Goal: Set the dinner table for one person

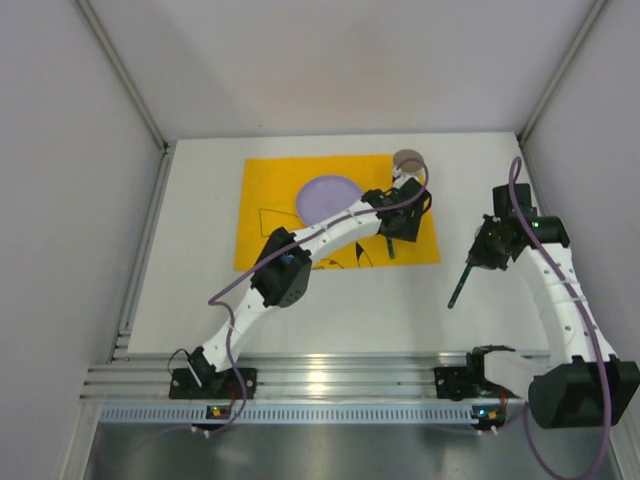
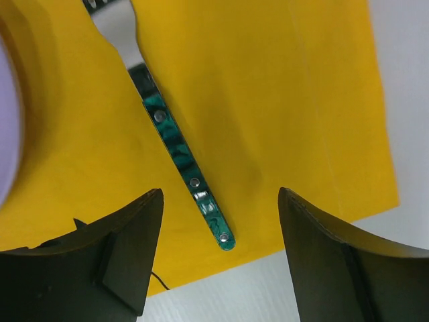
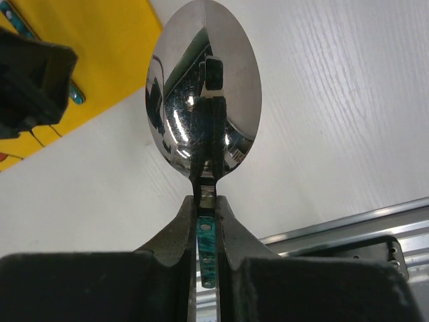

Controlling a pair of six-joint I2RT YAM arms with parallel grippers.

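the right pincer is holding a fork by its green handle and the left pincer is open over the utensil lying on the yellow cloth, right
Not quite. The right pincer holds a spoon, not a fork; the right wrist view shows its shiny oval bowl. The rest stands: the handle is green, and the left pincer is open over the utensil lying on the yellow cloth.

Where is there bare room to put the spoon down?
Bare table lies between the cloth and the right wall, and between the cloth and the rail, right of the left arm. The cloth's right side is crowded: fork, cup and the left claw.
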